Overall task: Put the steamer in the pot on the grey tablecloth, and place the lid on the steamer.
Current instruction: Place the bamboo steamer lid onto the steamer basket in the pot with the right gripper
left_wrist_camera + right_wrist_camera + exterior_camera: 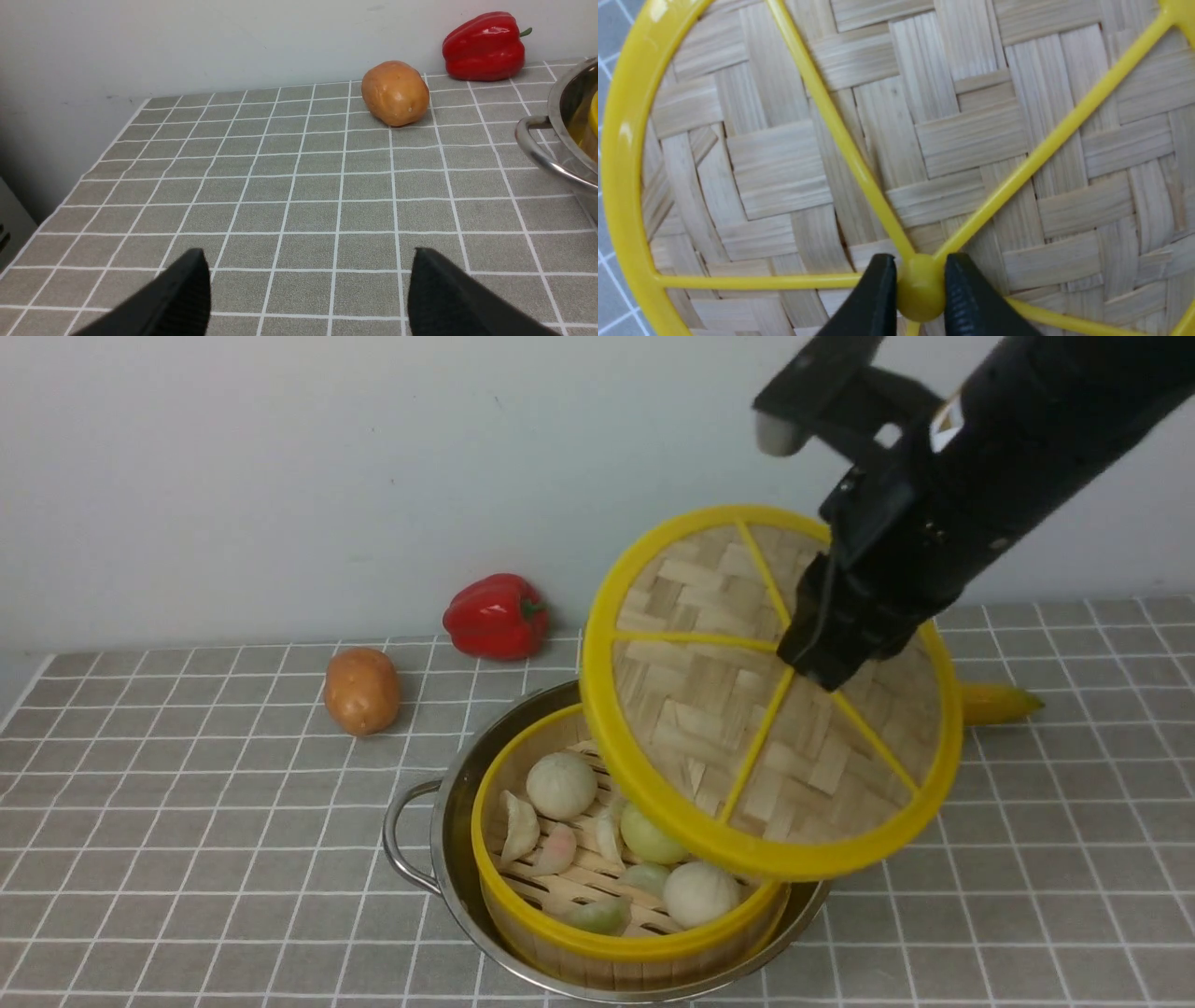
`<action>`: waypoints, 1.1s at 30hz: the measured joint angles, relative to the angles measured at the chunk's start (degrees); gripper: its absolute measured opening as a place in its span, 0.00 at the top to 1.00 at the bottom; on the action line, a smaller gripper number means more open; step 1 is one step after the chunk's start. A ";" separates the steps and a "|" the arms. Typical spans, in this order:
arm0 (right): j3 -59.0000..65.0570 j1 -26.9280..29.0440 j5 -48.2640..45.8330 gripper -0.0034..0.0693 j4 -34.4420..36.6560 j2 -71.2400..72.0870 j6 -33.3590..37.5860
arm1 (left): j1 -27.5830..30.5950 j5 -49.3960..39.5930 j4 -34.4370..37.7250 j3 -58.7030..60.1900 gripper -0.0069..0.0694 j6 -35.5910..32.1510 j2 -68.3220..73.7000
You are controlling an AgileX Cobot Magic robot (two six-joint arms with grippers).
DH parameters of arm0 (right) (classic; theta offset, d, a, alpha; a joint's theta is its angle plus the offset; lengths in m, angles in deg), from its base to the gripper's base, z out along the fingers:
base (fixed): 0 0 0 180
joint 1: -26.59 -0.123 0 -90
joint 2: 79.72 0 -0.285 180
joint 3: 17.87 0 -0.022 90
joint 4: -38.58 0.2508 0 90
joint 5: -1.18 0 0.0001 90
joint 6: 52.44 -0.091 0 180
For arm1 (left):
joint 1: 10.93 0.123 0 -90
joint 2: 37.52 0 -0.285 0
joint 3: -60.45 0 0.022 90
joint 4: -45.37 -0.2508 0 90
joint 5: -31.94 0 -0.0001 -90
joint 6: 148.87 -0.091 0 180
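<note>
While fingers (873,303) grip its knob (920,289), the lid (784,163) tilts.

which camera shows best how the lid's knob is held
Right wrist view: the right gripper has its jaws shut on the centre knob of the lid. In the front view the arm hides the knob, showing only the tilted lid. The left wrist view shows no lid.

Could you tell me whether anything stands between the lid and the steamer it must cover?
Nothing visible does. The right gripper holds the lid tilted above the steamer; the food inside appears to sit below its rim.
</note>
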 joint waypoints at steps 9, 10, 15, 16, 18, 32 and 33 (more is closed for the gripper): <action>-5.07 -4.06 -0.06 0.75 -1.14 -9.46 9.51 | 0.00 0.00 0.00 0.00 0.22 0.00 0.00; -5.51 -4.20 -0.06 0.75 -1.02 -10.09 10.60 | 0.00 0.00 0.00 0.00 0.22 0.00 0.00; -6.79 -4.74 -0.13 0.75 -0.21 -11.60 13.69 | 0.00 0.00 0.00 0.00 0.22 0.00 0.00; -7.31 -4.74 -0.13 0.75 0.62 -11.96 14.55 | 0.00 0.00 0.00 0.00 0.22 0.00 0.00; -7.57 -4.74 -0.13 0.75 0.89 -12.11 15.26 | 0.00 0.00 0.00 0.00 0.22 0.00 0.00; -7.98 -4.74 -0.07 0.75 3.63 -14.78 22.49 | 0.00 0.00 0.00 0.00 0.22 0.00 0.00; -7.98 -4.74 -0.07 0.75 3.91 -14.90 22.89 | 0.00 0.00 0.00 0.00 0.22 0.00 0.00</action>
